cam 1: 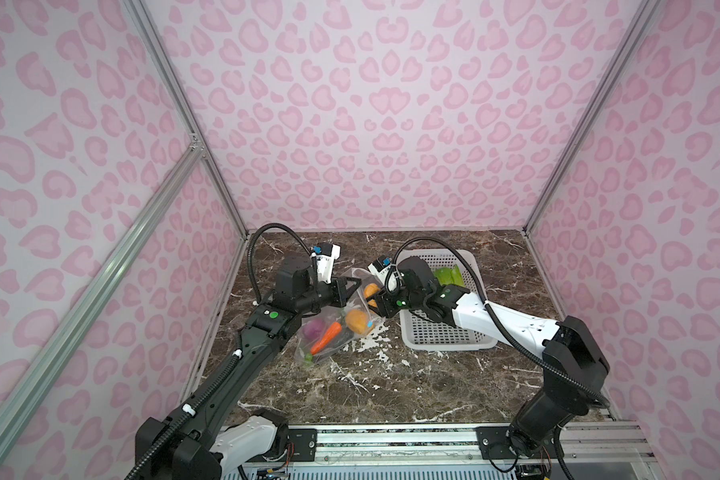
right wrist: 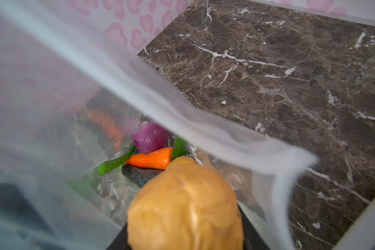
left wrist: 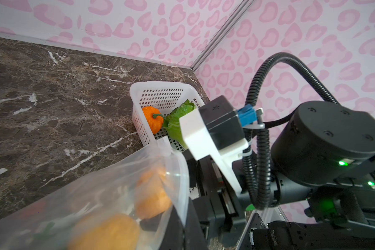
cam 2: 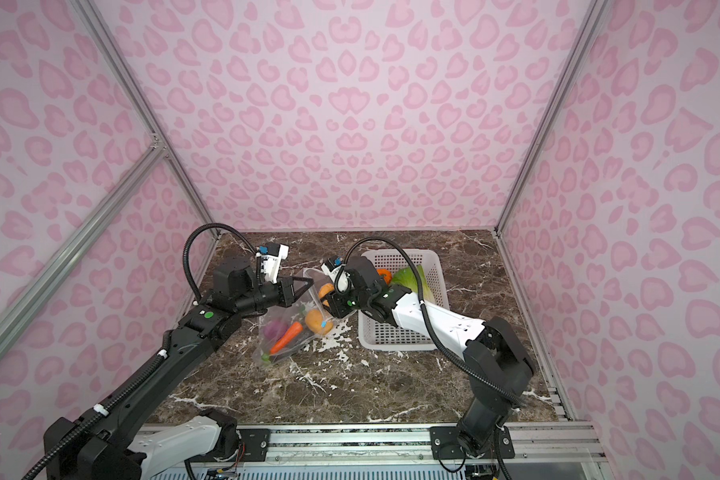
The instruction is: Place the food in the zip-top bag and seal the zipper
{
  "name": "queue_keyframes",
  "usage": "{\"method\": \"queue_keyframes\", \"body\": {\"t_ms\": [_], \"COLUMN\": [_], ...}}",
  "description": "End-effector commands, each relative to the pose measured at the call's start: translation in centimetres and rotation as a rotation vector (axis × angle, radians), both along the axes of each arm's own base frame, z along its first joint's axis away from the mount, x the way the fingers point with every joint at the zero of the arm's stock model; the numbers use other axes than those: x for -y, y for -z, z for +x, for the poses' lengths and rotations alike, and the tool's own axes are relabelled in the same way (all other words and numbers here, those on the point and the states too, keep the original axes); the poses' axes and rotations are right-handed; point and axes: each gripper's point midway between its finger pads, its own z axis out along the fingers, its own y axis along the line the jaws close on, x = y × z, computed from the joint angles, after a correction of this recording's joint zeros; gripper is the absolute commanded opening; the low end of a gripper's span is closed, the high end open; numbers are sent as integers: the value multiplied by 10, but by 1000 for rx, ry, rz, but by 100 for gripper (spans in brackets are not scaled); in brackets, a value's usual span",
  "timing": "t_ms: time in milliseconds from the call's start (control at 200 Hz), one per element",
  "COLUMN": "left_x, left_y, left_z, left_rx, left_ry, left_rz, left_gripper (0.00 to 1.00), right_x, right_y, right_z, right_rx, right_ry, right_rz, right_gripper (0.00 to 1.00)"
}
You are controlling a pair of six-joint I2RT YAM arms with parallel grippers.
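Our left jaws are clamped on the rim of the clear bag [cam 1: 321, 353], whose bottom rests on the table [cam 1: 391, 386]. Our right jaws grip a yellow-orange piece [right wrist: 184, 205] in its mouth; pumpkin [left wrist: 153, 121] and cabbage [left wrist: 175, 125] lie in the basket [left wrist: 160, 95].

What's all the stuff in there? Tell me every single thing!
zip-top bag: 1, clear, left of the basket, mouth lifted
yellow-orange piece: 2, yellow-orange, one in the bag, one held at its mouth
carrot: 1, orange, in the bag
onion: 1, purple, in the bag
pod: 1, green, in the bag
dark piece: 1, blackish, in the bag
basket: 1, white, on the table
pumpkin: 1, orange, in the basket
cabbage: 1, green, in the basket
table: 1, brown marble, under everything
walls: 3, pink-patterned, around the table
left end effector: 1, black, shut on the bag's mouth edge
right end effector: 1, black, gripping the second yellow-orange piece
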Motion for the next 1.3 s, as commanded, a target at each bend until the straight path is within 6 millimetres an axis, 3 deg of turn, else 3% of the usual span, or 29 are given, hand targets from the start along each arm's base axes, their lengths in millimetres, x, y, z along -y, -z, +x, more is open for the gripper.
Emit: {"method": "queue_keyframes", "body": {"t_ms": [0, 110, 270, 450, 605, 780, 950, 1115, 1205, 1295], "left_x": [1, 1, 0, -2, -5, -5, -5, -5, -6, -7], "left_y": [-9, -9, -8, -8, -10, -10, -10, -12, -14, -17], "left_z": [-1, -1, 0, 0, 0, 0, 0, 0, -1, -2], "left_rx": [30, 33, 32, 38, 53, 52, 50, 55, 62, 73], "left_ry": [13, 10, 6, -8, -25, -26, -25, -25, -27, -32], "left_rz": [-14, -11, -8, -3, 1, 1, -1, -3, -3, -3], "left_gripper": [2, 2, 2, 2, 2, 2, 2, 2, 2, 2], "right_x": [-2, -1, 4, 14, 40, 73, 77, 77, 71, 60], "right_y": [10, 15, -2, -30, -45, -28, 1, 29, 33, 25], "right_z": [8, 7, 6, 4, 12, 23, 19, 23, 24, 24], "right_rx": [8, -2, 31, 87, 115, 50, -49, -151, -199, -216], "right_ry": [26, 26, 33, 50, 138, 248, 263, 314, 310, 280], "right_rz": [-42, -58, -45, -30, -41, -53, -39, -68, -42, 10], "right_gripper": [45, 57, 75, 77, 76, 72, 68, 56, 29, 2]}}
